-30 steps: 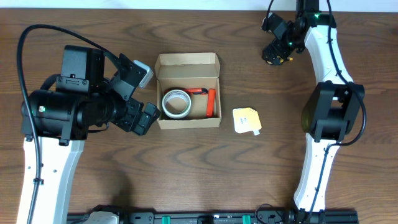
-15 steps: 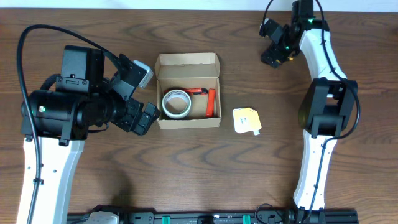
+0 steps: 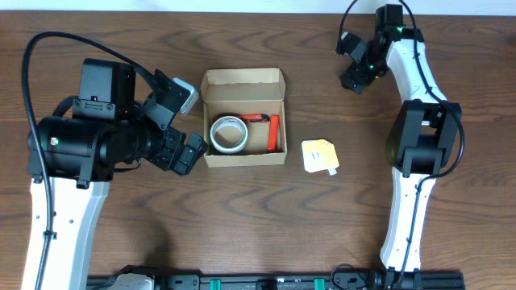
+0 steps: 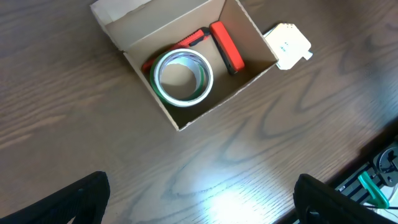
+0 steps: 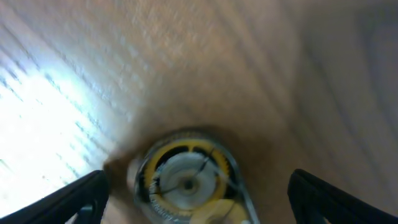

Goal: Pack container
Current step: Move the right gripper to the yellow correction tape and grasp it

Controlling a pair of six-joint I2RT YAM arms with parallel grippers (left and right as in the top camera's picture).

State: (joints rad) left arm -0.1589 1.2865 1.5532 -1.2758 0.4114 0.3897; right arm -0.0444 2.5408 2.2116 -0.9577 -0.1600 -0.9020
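The container (image 3: 242, 79) is a tan cardboard box standing open in the middle of the table, also in the left wrist view (image 4: 155, 25). Inside lie a tape roll (image 3: 218, 138) (image 4: 208, 74) and a red tool (image 3: 273, 133) (image 4: 227, 46). My left gripper (image 3: 192, 125) (image 4: 202, 208) hovers open just left of the box, holding nothing. My right gripper (image 3: 353, 80) (image 5: 199, 199) is at the far right of the table, open, its fingers either side of a small round yellow-and-white thing (image 5: 186, 180) with gaps on both sides. In the overhead view that thing is hidden under the gripper.
A flat yellow-and-white packet (image 3: 320, 155) (image 4: 287, 43) lies on the table right of the box. The table's front edge with black rail fittings (image 4: 382, 177) shows at the lower right of the left wrist view.
The right arm has swung in over the round thing, which showed beside the gripper before and is now covered. The left arm and box have not moved.
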